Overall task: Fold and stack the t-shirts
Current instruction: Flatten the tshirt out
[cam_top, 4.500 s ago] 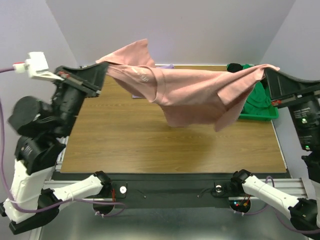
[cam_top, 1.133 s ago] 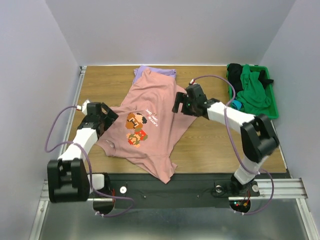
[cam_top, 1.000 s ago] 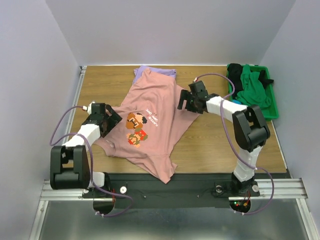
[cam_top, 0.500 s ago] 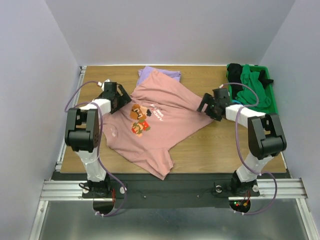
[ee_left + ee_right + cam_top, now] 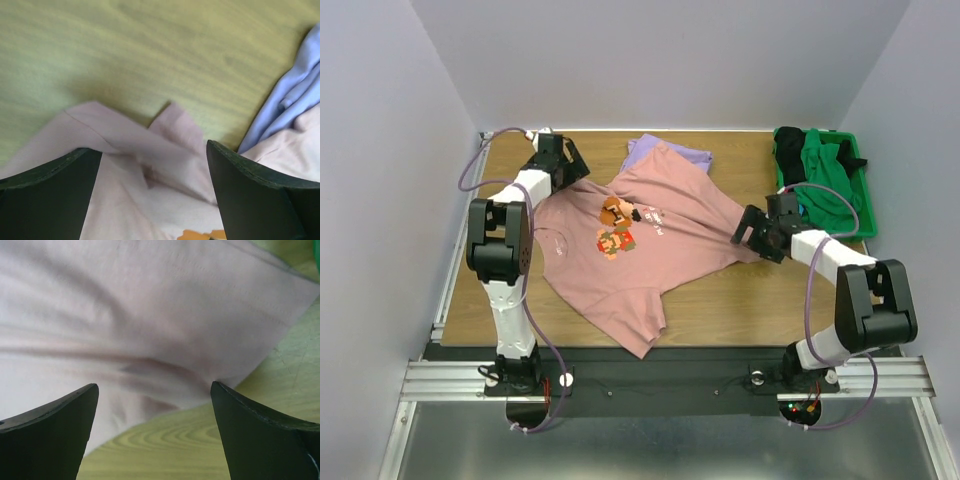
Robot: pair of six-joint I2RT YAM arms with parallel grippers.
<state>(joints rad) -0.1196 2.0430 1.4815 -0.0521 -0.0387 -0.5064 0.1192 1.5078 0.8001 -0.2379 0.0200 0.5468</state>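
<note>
Cloth: pink shirt (image 5: pixel 620 255) lay print-up on table (image 5: pixel 770 300), hem over lavender shirt (image 5: pixel 670 153) | Fingers: apart, empty on left gripper (image 5: pixel 563 163) and right gripper (image 5: pixel 757 229), at sleeve and hem corner | Tip: sleeves looked bunched; flattening first would help folding.

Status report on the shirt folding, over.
Left tool and right tool open, one at a sleeve, one at the hem corner. Pink shirt spread out, print up, overlapping lavender shirt. Nothing on top.

Text on pink t-shirt (image 5: pixel 612 272) — illegible.
</note>
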